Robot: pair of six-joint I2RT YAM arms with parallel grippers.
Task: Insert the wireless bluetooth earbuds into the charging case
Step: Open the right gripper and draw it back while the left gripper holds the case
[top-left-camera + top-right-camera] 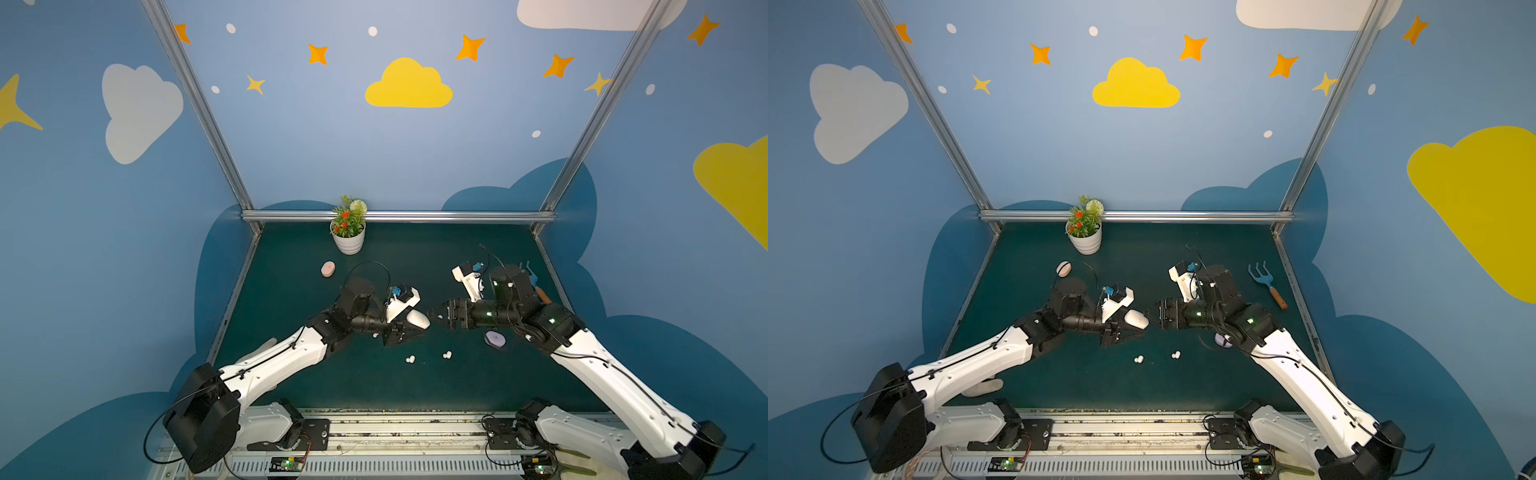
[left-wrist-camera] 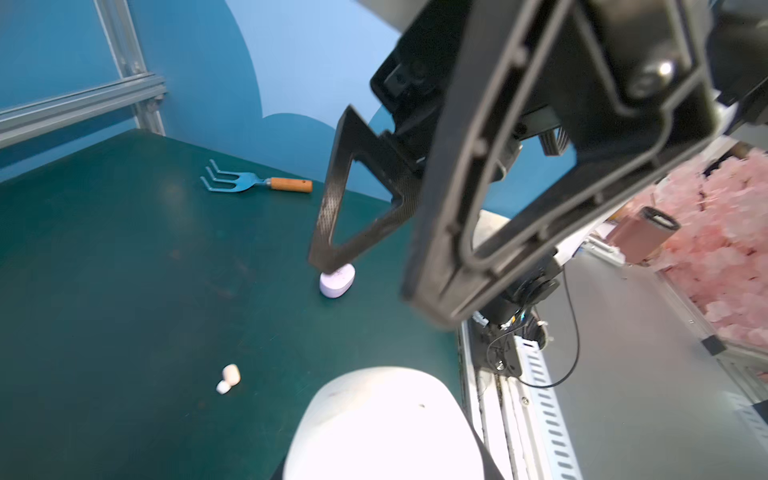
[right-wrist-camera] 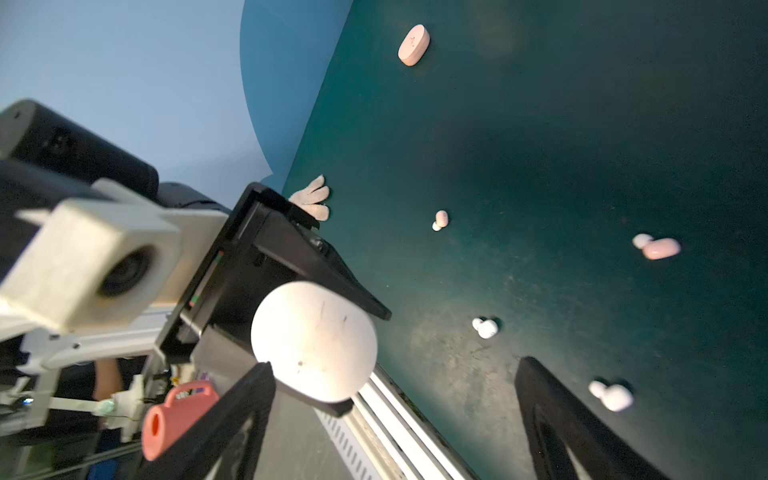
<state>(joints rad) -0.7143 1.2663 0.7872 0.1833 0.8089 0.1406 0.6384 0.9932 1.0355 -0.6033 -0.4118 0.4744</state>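
Right wrist view: closed white case (image 3: 313,340) pinched in left gripper (image 3: 365,361), right gripper (image 3: 397,363) spread wide.

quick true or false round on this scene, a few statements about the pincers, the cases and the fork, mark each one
1. The left pincer holds a white case. True.
2. The right pincer is clamped on an earbud. False: its jaws stand wide apart with nothing between them.
3. A pink case lies on the table near the flower pot. True.
4. The garden fork stands in the flower pot. False: it lies flat on the table, off to the right in a top view.
5. Several earbuds lie loose on the table. True.
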